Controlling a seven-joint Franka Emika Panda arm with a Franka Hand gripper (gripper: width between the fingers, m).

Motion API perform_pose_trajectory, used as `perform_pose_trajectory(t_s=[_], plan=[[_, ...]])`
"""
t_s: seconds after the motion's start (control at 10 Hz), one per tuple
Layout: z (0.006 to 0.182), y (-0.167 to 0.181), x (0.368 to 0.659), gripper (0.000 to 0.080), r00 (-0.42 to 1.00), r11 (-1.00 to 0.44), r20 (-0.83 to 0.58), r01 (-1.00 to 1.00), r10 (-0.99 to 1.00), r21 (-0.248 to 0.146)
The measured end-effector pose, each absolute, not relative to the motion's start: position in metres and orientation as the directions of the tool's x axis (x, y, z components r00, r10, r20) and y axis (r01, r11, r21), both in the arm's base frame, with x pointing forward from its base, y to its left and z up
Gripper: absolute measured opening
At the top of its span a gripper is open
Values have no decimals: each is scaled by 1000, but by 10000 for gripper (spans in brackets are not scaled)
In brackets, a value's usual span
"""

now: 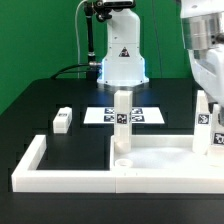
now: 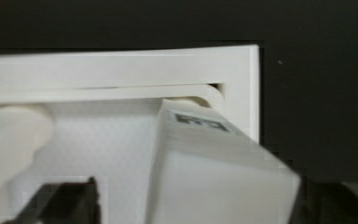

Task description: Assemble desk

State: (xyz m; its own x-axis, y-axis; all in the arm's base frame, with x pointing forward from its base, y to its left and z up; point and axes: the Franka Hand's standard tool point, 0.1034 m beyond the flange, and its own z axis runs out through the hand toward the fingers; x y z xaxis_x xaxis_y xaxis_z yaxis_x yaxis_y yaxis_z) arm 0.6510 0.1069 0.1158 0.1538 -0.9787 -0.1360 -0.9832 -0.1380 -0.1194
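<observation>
The desk's tabletop [image 1: 165, 155] lies flat inside the border wall [image 1: 30, 157]. From the exterior view's left: one leg [image 1: 62, 120] loose on the table [image 1: 40, 100], a second leg [image 1: 122, 118] upright in a corner socket, a third and a fourth leg [image 1: 203, 125] upright at other corners, one between the opening gripper's fingers. Light, rigid, slick plastic, likely best gripped across the leg's flat sides.

One tabletop [image 1: 160, 157], four legs [image 1: 122, 112] (three upright, one loose), one border wall [image 1: 28, 162], one marker board [image 1: 141, 117].
</observation>
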Motion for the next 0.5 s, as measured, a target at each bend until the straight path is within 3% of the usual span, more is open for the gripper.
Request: perform_pose_trajectory(t_s=[0.1,0.5], plan=[[116,115,652,634,273,-257,-128,-957,-953,-132],[116,120,650,649,538,-523,-77,-838,-840,-153]])
